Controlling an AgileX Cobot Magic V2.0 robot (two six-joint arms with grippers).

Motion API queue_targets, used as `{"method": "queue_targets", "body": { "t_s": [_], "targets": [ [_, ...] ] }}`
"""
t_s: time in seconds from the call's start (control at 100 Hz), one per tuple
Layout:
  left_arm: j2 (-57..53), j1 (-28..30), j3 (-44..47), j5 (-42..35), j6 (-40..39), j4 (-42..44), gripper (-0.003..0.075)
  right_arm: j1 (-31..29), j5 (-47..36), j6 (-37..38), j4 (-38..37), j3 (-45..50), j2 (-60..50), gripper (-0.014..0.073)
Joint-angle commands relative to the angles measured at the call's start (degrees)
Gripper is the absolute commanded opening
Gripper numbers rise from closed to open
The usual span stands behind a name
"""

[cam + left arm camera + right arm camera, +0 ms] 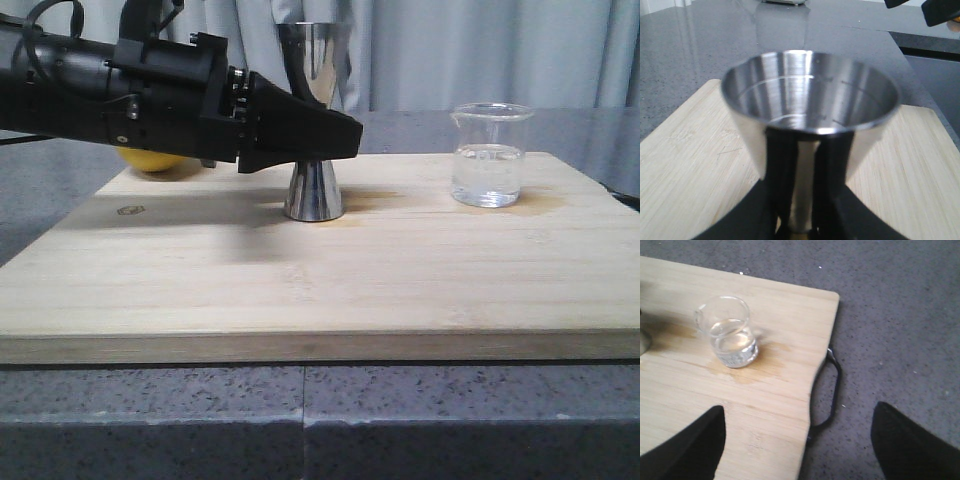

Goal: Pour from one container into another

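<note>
- Jaws first: on the left gripper [345, 138] they stand either side of the jigger's [314, 120] narrow waist and appear closed on it; on the right gripper [797, 440] they are spread wide with nothing between them.
- We find the jigger upright near the middle of the cutting board [300, 290], its base resting on the wood. We judge the hold at the waist is meant to steady it as the receiving vessel, since its foot is small and it stands tall.
- Seen from the left wrist, the jigger's upper cup [810, 95] faces up and unobstructed; we see no liquid in it, though reflections make this hard to confirm.
- We note the beaker [489, 155] standing upright on the board, well apart from the jigger toward the robot's right, holding clear liquid (roughly half full, by our estimate).
- From the right wrist, the beaker [730, 335] lies beyond the open fingers [687, 445], untouched. A damp patch darkens the wood around its base.
- In our judgement pouring has not begun; the right arm is placed to approach and take the beaker.
- A yellow object [155, 160], partly hidden behind the left arm, plays no evident part.
</note>
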Motion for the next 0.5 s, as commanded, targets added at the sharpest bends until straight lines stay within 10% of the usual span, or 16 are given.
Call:
{"method": "queue_targets", "body": {
  "t_s": [0.0, 0.49],
  "targets": [
    [-2.6, -0.4, -1.5, 6.6, -0.6, -4.5, 0.0041, 1.3, -5.5, -0.6, 0.6, -1.9, 0.4, 0.0542],
    [-2.6, -0.4, -1.5, 6.2, -0.6, -4.5, 0.0041, 6.1, -16.4, -0.7, 1.6, 0.7, 0.9, 0.0542]
  ]
}}
